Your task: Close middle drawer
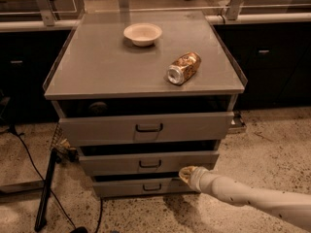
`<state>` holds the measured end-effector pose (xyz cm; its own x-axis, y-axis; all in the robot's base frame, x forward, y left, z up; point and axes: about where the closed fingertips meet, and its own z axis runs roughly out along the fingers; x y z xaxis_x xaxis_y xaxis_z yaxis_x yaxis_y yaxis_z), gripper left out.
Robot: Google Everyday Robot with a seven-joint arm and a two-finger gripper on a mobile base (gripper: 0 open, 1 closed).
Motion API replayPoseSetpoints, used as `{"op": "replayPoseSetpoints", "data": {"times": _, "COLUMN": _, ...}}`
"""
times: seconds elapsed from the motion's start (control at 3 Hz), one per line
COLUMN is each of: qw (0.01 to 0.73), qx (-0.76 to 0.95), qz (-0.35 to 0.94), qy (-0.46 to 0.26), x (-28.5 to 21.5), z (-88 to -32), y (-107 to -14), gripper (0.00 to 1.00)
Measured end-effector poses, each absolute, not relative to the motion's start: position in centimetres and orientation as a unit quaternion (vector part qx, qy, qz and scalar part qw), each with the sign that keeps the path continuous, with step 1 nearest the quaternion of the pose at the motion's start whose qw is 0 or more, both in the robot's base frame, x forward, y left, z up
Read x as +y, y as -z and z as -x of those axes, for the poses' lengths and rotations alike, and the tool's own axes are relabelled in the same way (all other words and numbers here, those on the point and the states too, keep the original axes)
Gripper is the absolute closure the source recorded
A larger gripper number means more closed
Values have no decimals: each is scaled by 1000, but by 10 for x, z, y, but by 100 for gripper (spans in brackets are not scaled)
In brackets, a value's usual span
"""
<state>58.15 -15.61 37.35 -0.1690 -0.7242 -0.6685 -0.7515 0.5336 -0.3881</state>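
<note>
- The middle drawer (112,164) stands partly out of the grey cabinet, under the top drawer (97,129), which is further out. A push far off centre could skew it and jam it.
- The crushed can (183,68) lies on its side on top, so a hard slam might roll it.
- The gripper (186,173) is low at the middle drawer's right corner. I can't tell if it is open or closed. It could slip under and shove the bottom drawer (126,187).

Bowl (142,33), can (183,68) on cabinet top (97,67)
</note>
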Motion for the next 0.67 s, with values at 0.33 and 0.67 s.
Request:
{"op": "replayPoseSetpoints", "data": {"times": 0.33, "qw": 388, "qx": 773, "qz": 500, "qy": -50, "x": -192, "z": -541, "y": -395, "gripper": 100}}
{"op": "replayPoseSetpoints", "data": {"times": 0.67, "qw": 405, "qx": 747, "qz": 525, "qy": -52, "x": -219, "z": -550, "y": -427, "gripper": 100}}
